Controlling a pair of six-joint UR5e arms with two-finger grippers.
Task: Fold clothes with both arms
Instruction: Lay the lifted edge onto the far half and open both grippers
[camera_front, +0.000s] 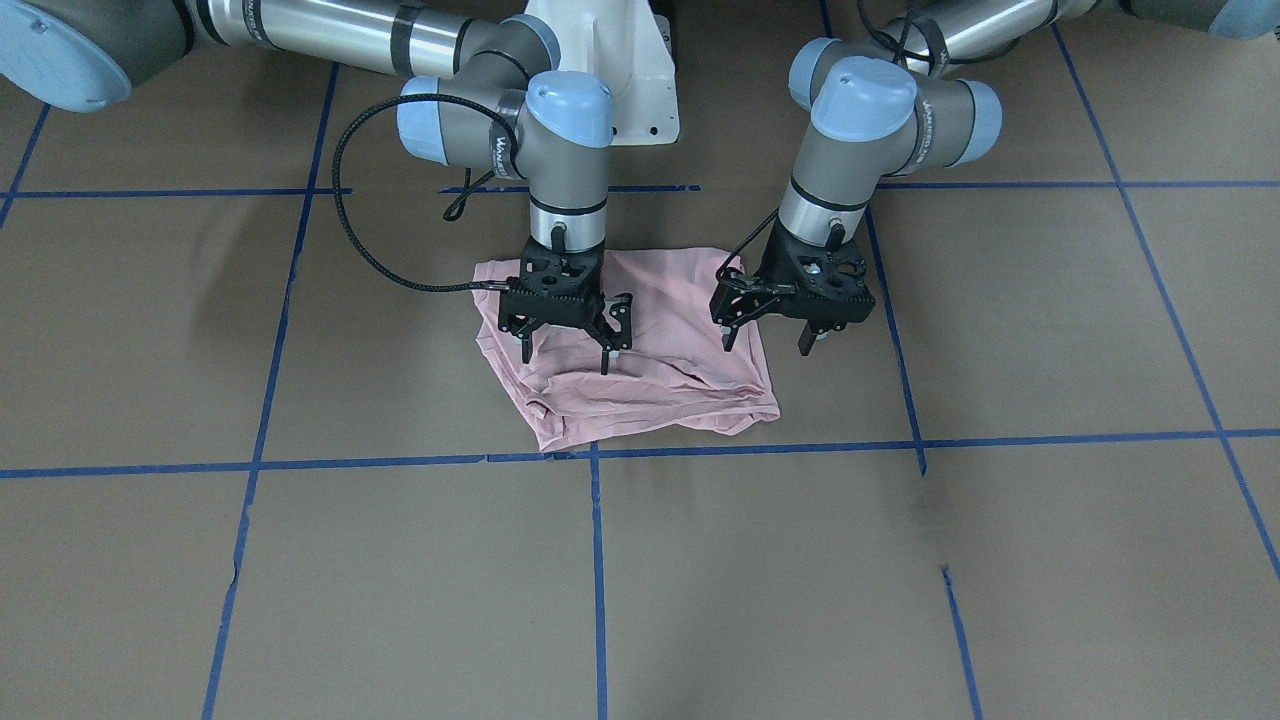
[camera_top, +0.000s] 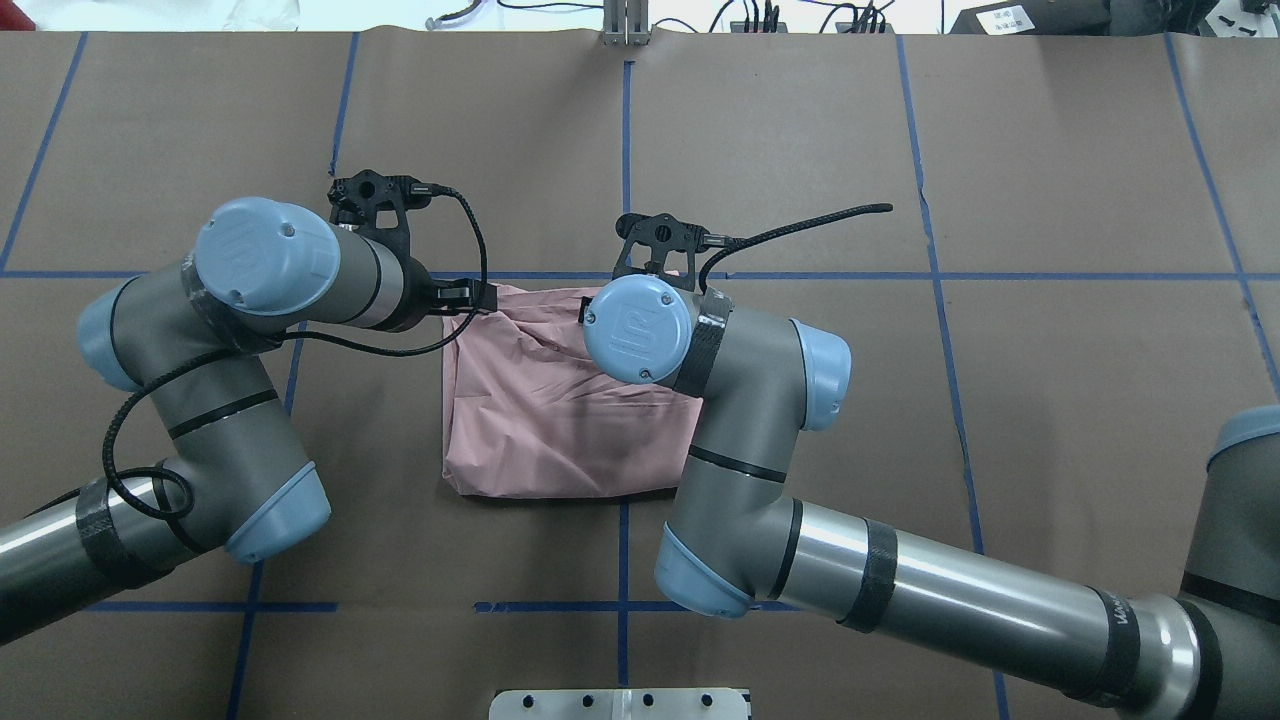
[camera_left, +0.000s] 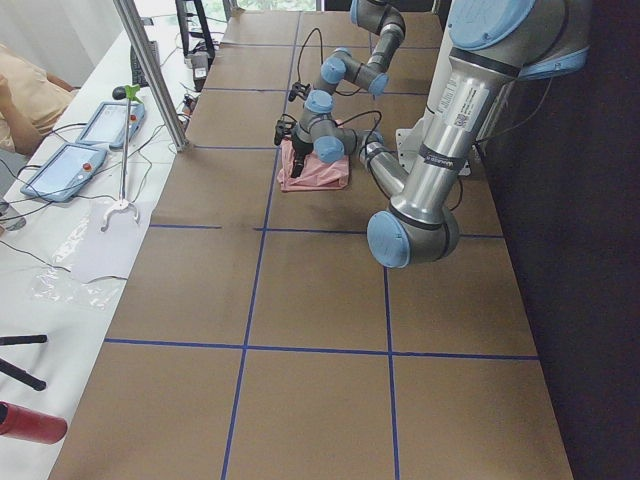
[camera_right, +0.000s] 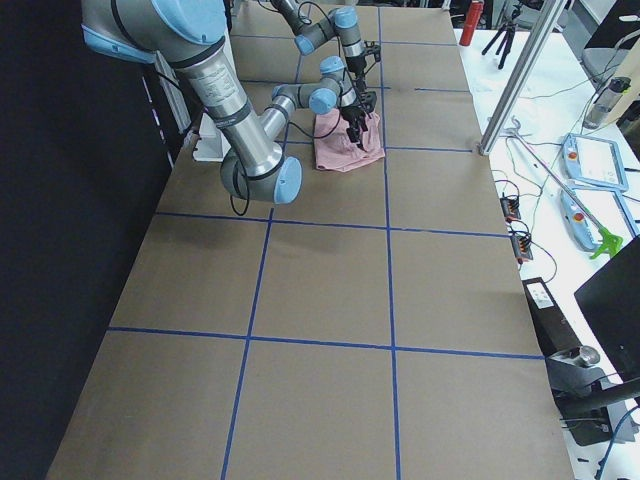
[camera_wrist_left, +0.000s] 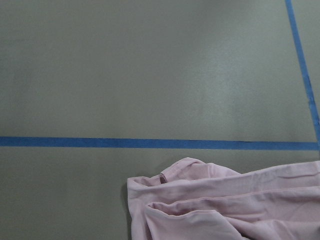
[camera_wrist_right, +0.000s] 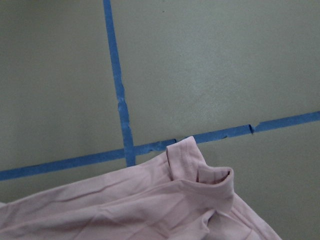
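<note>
The roughly folded pink T-shirt (camera_front: 660, 300) lies on the brown table (camera_front: 1030, 320) before the robot, the right gripper (camera_front: 565, 348) open, empty, just above it, the left gripper (camera_front: 766, 342) likewise over its left edge.

- Bare table (camera_front: 700, 580) is left all round the folded T-shirt (camera_front: 660, 395), widest toward the operators.
- Shirt's half away from the robot is overhung by left gripper (camera_front: 766, 343) and right gripper (camera_front: 565, 357).
</note>
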